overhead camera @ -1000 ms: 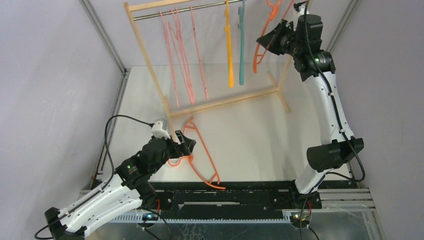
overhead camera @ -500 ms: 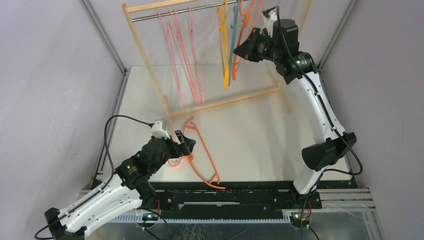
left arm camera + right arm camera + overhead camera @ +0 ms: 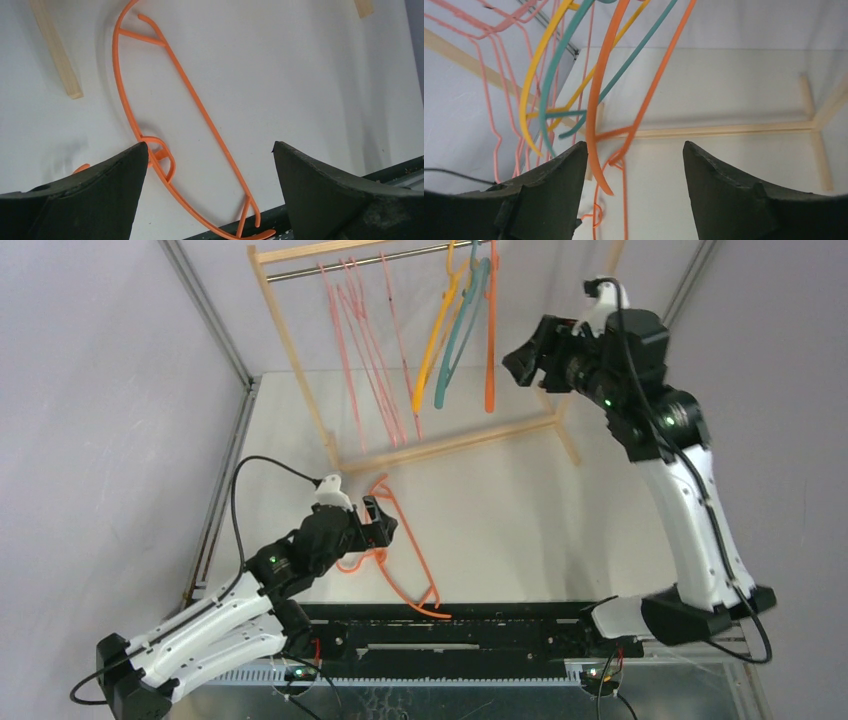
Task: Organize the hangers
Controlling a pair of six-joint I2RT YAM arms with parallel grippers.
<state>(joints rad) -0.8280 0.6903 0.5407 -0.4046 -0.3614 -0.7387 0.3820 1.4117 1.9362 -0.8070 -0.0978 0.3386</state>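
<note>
Pickup – hanger on counter

Orange hanger [image 3: 192,92] lies flat on the counter [image 3: 300,75] by the rack [image 3: 297,360]. The others hang on the rod [image 3: 350,262]. Left jaws wide open above it, empty. Right jaws parted, empty, beside the hung orange one [image 3: 596,100]. Suggest: descend straight and pinch one wire near the hook – thin, may slip.

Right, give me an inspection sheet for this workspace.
Surface: white table, the wooden rack standing on it.
Job's things: pink hangers, yellow hanger, teal hanger and hung orange hanger on the rod; flat orange hanger on the table.
Clutter: nothing seen.
Hands: left hand open over the flat orange hanger; right hand open, clear of the hung ones.
Cables: black cable loops off the left arm.
Surroundings: grey walls.
</note>
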